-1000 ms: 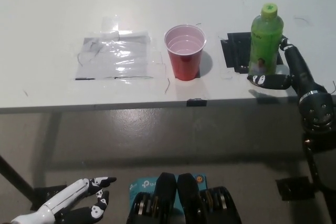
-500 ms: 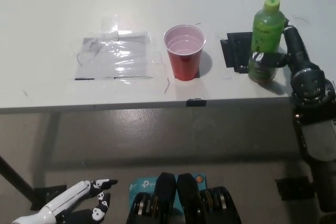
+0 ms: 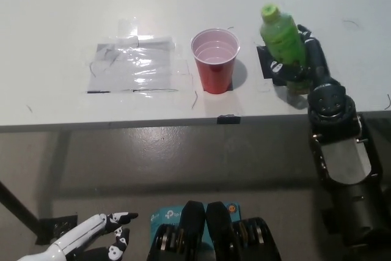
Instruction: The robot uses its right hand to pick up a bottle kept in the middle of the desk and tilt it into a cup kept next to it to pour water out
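Gripping: black right hand point(image 3: 300, 65) closed around green plastic bottle point(image 3: 283, 35), tilted left.
Cup: red plastic cup point(image 3: 215, 60), left of that hand.
Left hand: white left hand point(image 3: 91, 239) low, fingers apart, empty.

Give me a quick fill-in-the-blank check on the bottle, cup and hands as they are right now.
1. The right hand is shut on the ____.
2. The bottle leans with its cap toward the ____.
3. The cup is ____ in colour.
4. The left hand, low at the picture's left, holds ____.

Missing words: bottle; cup; red; nothing
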You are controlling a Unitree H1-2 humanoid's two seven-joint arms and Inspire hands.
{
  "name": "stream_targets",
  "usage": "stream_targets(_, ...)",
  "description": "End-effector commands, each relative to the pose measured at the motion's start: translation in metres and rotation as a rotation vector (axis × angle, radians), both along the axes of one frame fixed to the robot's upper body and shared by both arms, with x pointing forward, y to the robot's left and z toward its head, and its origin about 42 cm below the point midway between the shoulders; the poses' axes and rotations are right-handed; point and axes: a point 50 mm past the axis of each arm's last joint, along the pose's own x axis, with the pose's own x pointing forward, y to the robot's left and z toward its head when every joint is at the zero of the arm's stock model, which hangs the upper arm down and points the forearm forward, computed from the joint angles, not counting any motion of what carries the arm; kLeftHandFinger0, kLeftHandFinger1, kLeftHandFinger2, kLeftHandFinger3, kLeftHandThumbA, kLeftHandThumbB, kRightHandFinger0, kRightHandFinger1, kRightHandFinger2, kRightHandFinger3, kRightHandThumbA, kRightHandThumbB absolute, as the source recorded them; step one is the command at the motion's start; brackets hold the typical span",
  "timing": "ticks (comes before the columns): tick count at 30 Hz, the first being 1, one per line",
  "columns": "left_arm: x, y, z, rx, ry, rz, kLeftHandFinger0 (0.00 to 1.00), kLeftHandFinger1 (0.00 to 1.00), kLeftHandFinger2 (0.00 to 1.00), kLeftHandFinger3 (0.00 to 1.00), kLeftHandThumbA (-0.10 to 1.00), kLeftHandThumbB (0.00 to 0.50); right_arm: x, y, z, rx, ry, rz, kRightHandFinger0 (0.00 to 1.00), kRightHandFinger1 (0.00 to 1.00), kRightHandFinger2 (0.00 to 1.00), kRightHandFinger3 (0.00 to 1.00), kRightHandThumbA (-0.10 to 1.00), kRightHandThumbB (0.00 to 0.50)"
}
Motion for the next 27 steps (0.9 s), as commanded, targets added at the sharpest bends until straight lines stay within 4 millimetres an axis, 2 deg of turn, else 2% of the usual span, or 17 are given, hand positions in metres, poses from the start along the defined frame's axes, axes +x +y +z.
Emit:
stream_targets(1,-0.002,-0.002,0.006,0.007,-0.017,-0.025,1.0,1.0,1.0,1.0,1.0,0.354,0.003,0.006,0.011,0.13,-0.126,0.011,0.33,0.44,0.59,1.0,0.27,0.231)
stream_targets(2,-0.002,-0.001,0.009,0.016,-0.023,-0.031,1.0,1.0,1.0,1.0,1.0,0.35,0.002,0.006,0.009,0.123,-0.145,0.005,0.13,0.22,0.33,1.0,0.16,0.153)
stream_targets(3,-0.002,-0.001,0.009,0.015,-0.022,-0.032,1.0,1.0,1.0,1.0,1.0,0.348,0.002,0.006,0.008,0.117,-0.16,0.008,0.02,0.03,0.11,1.0,0.0,0.07)
stream_targets(4,-0.002,-0.001,0.009,0.013,-0.022,-0.031,1.0,1.0,1.0,1.0,1.0,0.347,0.001,0.005,0.007,0.093,-0.198,0.017,0.0,0.0,0.01,1.0,-0.09,0.01)
stream_targets(5,-0.001,0.0,0.008,0.015,-0.023,-0.031,1.0,1.0,1.0,1.0,1.0,0.349,0.002,0.004,0.007,0.039,-0.227,0.022,0.0,0.0,0.0,0.72,-0.1,0.0)
stream_targets(6,-0.001,0.0,0.008,0.015,-0.024,-0.032,1.0,1.0,1.0,1.0,1.0,0.349,0.002,0.003,0.007,0.026,-0.23,0.021,0.0,0.0,0.0,0.59,-0.1,0.0)
stream_targets(7,-0.001,-0.001,0.008,0.014,-0.025,-0.031,1.0,1.0,1.0,1.0,1.0,0.356,0.003,0.001,0.008,-0.004,-0.243,0.026,0.0,0.0,0.0,0.37,-0.1,0.0)
stream_targets(8,-0.001,-0.001,0.008,0.019,-0.023,-0.031,1.0,1.0,1.0,1.0,1.0,0.359,0.003,0.001,0.009,-0.012,-0.253,0.02,0.0,0.0,0.03,0.26,-0.1,0.0)
stream_targets(9,-0.001,-0.001,0.008,0.027,-0.02,-0.032,1.0,1.0,1.0,1.0,1.0,0.354,0.003,0.0,0.011,-0.014,-0.271,0.007,0.0,0.0,0.03,0.2,-0.1,0.0)
stream_targets(11,-0.006,0.0,0.007,0.025,-0.011,-0.033,1.0,1.0,1.0,1.0,1.0,0.343,-0.001,-0.002,0.007,-0.003,-0.294,-0.011,0.0,0.0,0.05,0.18,-0.1,0.002)
stream_targets(14,-0.005,0.0,0.006,0.015,-0.016,-0.031,1.0,1.0,1.0,1.0,1.0,0.35,-0.001,-0.007,0.007,-0.028,-0.322,-0.017,0.0,0.0,0.03,0.18,-0.1,0.0)
stream_targets(16,-0.004,0.001,0.006,0.014,-0.018,-0.028,1.0,1.0,1.0,1.0,1.0,0.35,-0.001,-0.009,0.009,-0.037,-0.328,-0.013,0.0,0.0,0.03,0.19,-0.1,0.0)
stream_targets(18,-0.004,0.001,0.006,0.012,-0.012,-0.029,1.0,1.0,1.0,1.0,1.0,0.336,-0.001,-0.013,0.01,-0.084,-0.336,0.0,0.0,0.0,0.05,0.26,-0.1,0.0)
stream_targets(20,-0.002,0.002,0.009,0.015,-0.026,-0.033,1.0,1.0,1.0,1.0,1.0,0.338,0.0,-0.016,0.015,-0.1,-0.341,0.015,0.0,0.0,0.07,0.27,-0.1,0.0)
stream_targets(25,-0.001,0.003,0.012,0.034,-0.019,-0.028,1.0,1.0,1.0,1.0,1.0,0.337,0.0,-0.03,0.034,-0.347,-0.381,0.076,0.0,0.0,0.0,0.23,-0.1,0.0)
stream_targets(27,-0.001,0.002,0.012,0.03,-0.023,-0.035,1.0,1.0,1.0,1.0,1.0,0.328,0.003,-0.038,0.044,-0.498,-0.439,0.104,0.0,0.0,0.0,0.21,-0.1,0.024)
